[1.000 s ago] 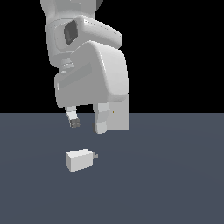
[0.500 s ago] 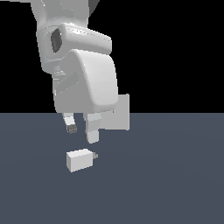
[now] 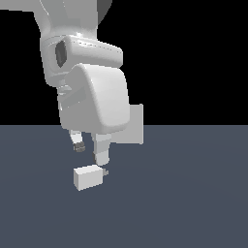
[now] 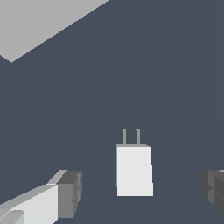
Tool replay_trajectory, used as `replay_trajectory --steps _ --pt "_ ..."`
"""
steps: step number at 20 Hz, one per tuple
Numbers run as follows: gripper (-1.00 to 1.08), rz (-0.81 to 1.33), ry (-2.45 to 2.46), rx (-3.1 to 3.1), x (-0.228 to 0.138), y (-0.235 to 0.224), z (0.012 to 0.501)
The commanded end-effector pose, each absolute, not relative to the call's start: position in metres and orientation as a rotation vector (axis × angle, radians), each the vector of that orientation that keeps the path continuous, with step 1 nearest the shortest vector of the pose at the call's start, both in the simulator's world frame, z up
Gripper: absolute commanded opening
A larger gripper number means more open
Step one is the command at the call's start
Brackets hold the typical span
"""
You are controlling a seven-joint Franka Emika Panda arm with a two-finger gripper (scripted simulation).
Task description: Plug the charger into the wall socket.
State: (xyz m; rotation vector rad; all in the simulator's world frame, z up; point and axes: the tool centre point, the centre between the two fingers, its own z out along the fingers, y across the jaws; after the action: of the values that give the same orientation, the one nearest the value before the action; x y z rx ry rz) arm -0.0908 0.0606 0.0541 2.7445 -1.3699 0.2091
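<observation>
While the charger (image 3: 88, 177) lies flat on the dark tabletop (image 3: 193, 203), the gripper (image 3: 90, 151) hangs just above it with its jaws spread wide and nothing between them. In the exterior view one fingertip (image 3: 79, 146) sits above the block's far edge and the other (image 3: 101, 156) reaches down close to its pronged end, neither touching it so far as I can tell.

The wrist view settles the relation that matters. There the charger (image 4: 134, 170) sits between the two pads (image 4: 70, 193), slightly nearer the one on the left than the other, so the block is off the middle of the gap rather than centred in it. Its long axis runs across the line joining the pads, with the two grey prongs (image 4: 131, 136) pointing away from the wrist. That means the jaws, if they close after a descent, would bear on the block's long side faces (a sound hold, in my judgement, since those faces are flat and parallel).

A small sideways shift toward the block looks advisable before coming down, or one pad will reach it first and push it.

The wall socket (image 3: 135, 125) stands upright behind the arm in the exterior view, mostly hidden by it; in the wrist view a pale panel corner (image 4: 39, 22) lies well beyond the prongs, off to one side of the line they point along.
</observation>
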Motion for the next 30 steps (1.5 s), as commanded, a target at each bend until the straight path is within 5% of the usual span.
replay_trajectory --steps 1,13,14,30 --pt "1.00 0.208 -1.371 2.744 -0.091 0.060 0.046" --pt "1.00 0.207 -1.374 2.742 -0.091 0.061 0.012" --pt "-1.00 0.207 -1.374 2.742 -0.091 0.061 0.012" --pt "-1.00 0.210 -1.341 2.760 -0.090 0.059 0.015"
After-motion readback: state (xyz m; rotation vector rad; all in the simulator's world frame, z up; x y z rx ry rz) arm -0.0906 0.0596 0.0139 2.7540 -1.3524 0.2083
